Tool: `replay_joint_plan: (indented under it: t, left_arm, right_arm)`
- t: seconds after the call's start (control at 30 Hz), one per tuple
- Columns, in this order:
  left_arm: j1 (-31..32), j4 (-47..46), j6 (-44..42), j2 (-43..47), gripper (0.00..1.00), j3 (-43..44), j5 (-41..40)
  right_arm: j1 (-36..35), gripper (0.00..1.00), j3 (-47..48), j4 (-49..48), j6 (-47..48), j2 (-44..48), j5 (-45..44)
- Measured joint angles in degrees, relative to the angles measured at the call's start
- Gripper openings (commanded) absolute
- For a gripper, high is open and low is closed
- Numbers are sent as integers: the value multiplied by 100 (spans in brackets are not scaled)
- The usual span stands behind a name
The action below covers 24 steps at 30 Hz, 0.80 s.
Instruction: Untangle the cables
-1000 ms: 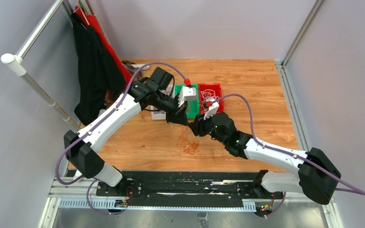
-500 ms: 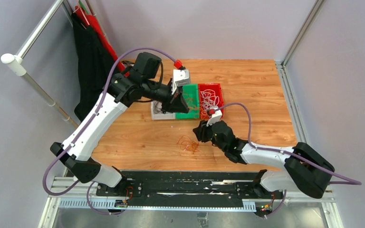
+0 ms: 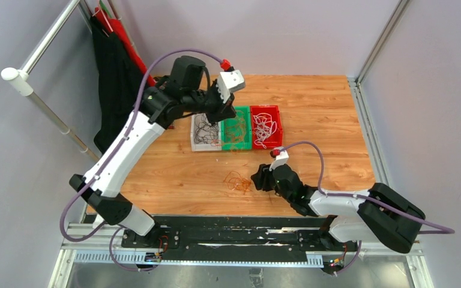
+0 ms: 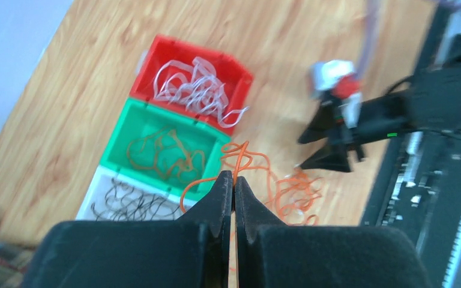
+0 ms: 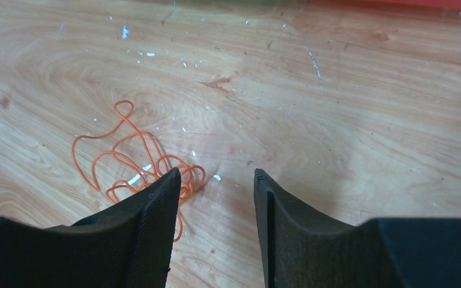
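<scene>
My left gripper (image 4: 234, 177) is shut on a thin orange cable (image 4: 247, 159) that hangs curling below the tips. In the top view it (image 3: 215, 122) hovers above the bins. More orange cables lie in a loose tangle (image 3: 238, 182) on the table. My right gripper (image 3: 257, 179) sits low just to the right of them. In the right wrist view it (image 5: 216, 173) is open with nothing between the fingers, and the tangle (image 5: 132, 159) lies by its left fingertip.
Three bins stand side by side: a red one (image 3: 276, 117) with white cables, a green one (image 3: 244, 127) with orange cables, a white one (image 3: 193, 133) with black cables. Dark and red cloth (image 3: 117, 90) hangs at the far left. A black rail (image 3: 228, 231) runs along the near edge.
My left gripper has risen and moved back over the bins, carrying the orange strand. The right gripper has drawn back toward the near side, beside the tangle, and its jaws stand wider.
</scene>
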State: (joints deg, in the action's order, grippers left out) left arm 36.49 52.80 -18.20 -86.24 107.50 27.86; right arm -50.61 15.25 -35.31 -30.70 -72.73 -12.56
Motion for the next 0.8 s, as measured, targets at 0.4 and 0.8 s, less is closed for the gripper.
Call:
replay_joint_plan:
  t: [0.4,0.8]
  left_arm:
    - [-457,-1388,164,-1447,0,-667,-1255]
    - [-459,-2234,199,-2297,1,-671,-1709]
  right_arm:
    - [0,51,-22,730,-15,1447,-369]
    - [-2,51,-131,1515,20,2415,-610]
